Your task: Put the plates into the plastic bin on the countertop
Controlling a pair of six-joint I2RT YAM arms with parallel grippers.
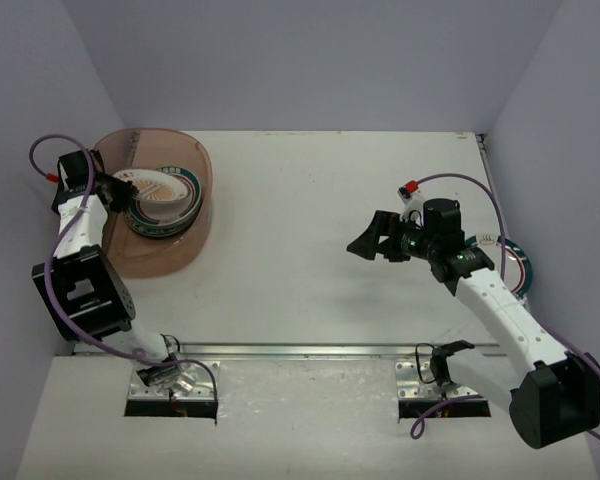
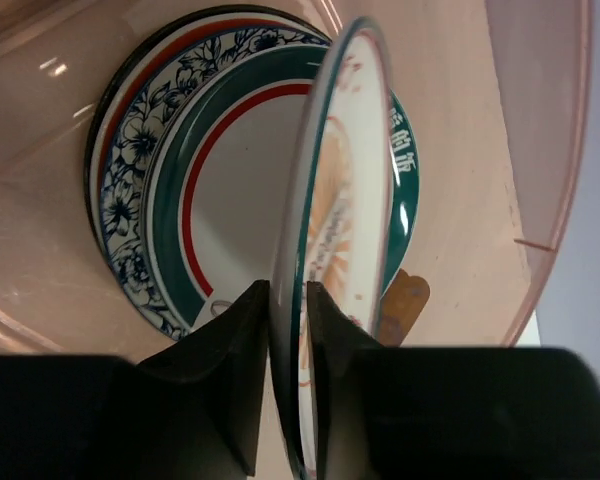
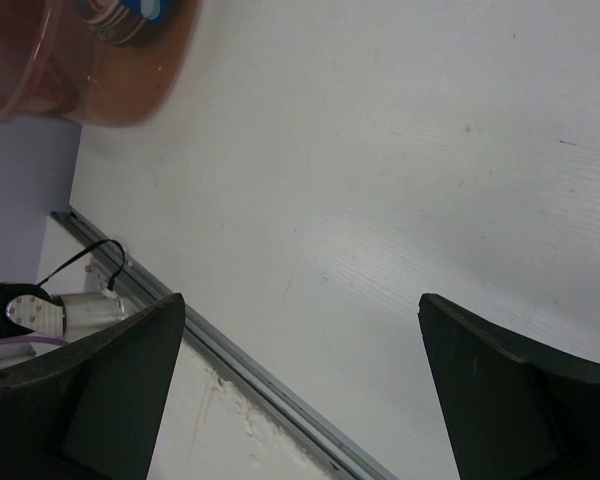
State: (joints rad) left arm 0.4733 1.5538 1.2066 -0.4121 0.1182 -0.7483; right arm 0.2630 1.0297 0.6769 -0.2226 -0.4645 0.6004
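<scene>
Top view: the plastic bin sits at ten o'clock on the desk. The left claw is inside it, tipping the tilted plate over the stack. The right claw hangs toward three o'clock, with a teal-rimmed plate half hidden under its arm at the desk edge.

Left wrist: the claw pinches the tilted plate's rim, on edge, probably to lower it flat. The bin wall is close at three o'clock, so there is little side room.

Right wrist: the claw is spread and empty over open desk, with the rail at seven o'clock.
</scene>
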